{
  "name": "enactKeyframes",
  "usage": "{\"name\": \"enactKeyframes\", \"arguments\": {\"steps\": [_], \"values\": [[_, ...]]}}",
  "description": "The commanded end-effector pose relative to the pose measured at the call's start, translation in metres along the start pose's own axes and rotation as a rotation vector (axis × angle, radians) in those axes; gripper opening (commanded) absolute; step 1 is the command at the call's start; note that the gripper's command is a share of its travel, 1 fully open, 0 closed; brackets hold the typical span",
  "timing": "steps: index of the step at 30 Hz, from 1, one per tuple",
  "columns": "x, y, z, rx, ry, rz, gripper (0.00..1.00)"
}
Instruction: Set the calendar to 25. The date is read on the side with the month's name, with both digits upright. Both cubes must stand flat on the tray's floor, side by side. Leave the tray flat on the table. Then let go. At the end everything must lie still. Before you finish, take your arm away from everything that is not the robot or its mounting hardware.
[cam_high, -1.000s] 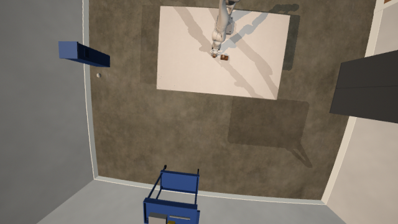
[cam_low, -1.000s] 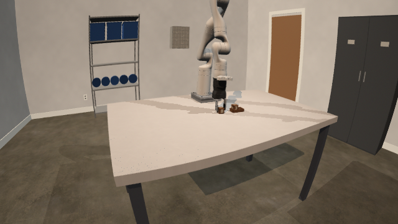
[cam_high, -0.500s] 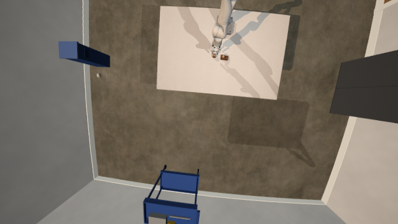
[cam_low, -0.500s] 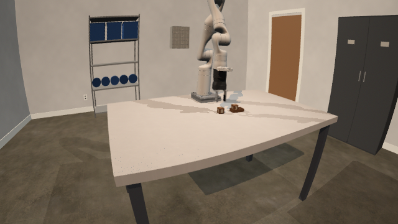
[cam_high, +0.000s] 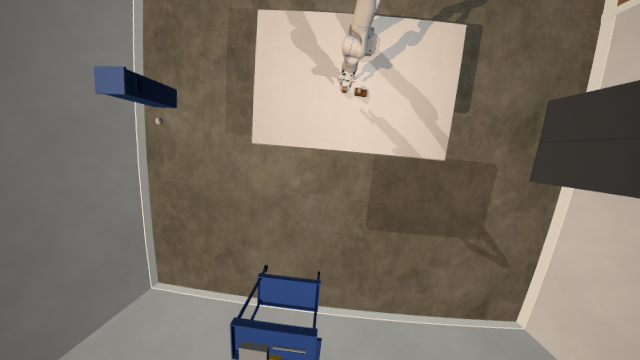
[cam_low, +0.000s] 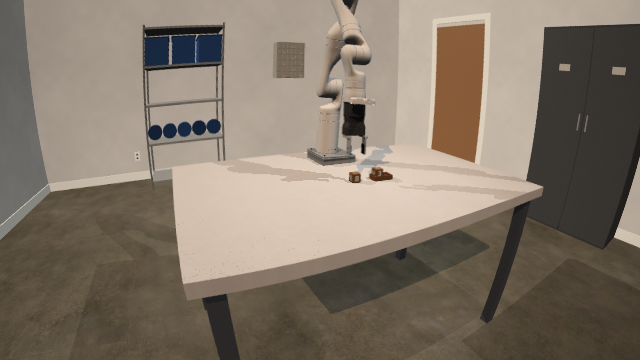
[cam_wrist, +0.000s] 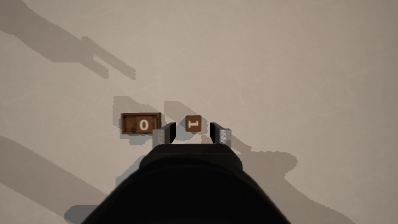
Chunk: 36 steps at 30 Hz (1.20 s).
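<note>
- Top view: the arm (cam_high: 354, 46) (cam_low: 328, 125) reaches in from the far edge of the pale table (cam_high: 300, 112) (cam_low: 300, 215) (cam_wrist: 300, 60). Its gripper (cam_high: 346, 78) (cam_low: 356, 149) (cam_wrist: 193, 129) is over the far half, with the loose cube (cam_high: 344, 90) (cam_low: 355, 177) (cam_wrist: 193, 123) just beside it in this view. The small brown tray (cam_high: 366, 92) (cam_low: 387, 177) (cam_wrist: 141, 114) lies near that cube, on its right; digits here are too small to read.
- Exterior view: the gripper points down, raised above the table and apart from both cubes. The loose cube rests on the table, left of the tray. The tray cube (cam_high: 359, 92) (cam_low: 377, 172) (cam_wrist: 145, 125) stands in the tray's left part. The front digits are too blurred to read surely.
- Wrist view: the fingers are spread wide, gripping nothing. The loose cube appears between them in the picture, its top showing a sideways 1. The tray is at left, and the cube in its right half shows 0 on top.
</note>
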<state>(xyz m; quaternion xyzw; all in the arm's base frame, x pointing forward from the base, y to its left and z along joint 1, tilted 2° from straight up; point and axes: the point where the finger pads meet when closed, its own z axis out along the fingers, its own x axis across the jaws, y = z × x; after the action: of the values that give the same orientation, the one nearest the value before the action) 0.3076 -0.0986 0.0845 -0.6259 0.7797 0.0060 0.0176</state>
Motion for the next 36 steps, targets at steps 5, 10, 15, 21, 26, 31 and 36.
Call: {"name": "enactKeyframes", "arguments": {"steps": [5, 10, 15, 21, 26, 31, 36], "values": [[0.0, -0.0012, -0.0015, 0.005, 0.0, 0.0, 1.0], [0.0, -0.0012, -0.0015, 0.005, 0.0, 0.0, 1.0], [0.0, -0.0012, -0.0015, 0.005, 0.0, 0.0, 1.0], [0.0, -0.0012, -0.0015, 0.005, 0.0, 0.0, 1.0], [0.0, -0.0012, -0.0014, 0.004, 0.0, 0.01, 1.0], [0.0004, -0.0014, -0.0008, 0.003, -0.001, 0.054, 1.0], [0.0008, -0.0016, -0.0002, 0.001, -0.002, 0.103, 1.0]]}}
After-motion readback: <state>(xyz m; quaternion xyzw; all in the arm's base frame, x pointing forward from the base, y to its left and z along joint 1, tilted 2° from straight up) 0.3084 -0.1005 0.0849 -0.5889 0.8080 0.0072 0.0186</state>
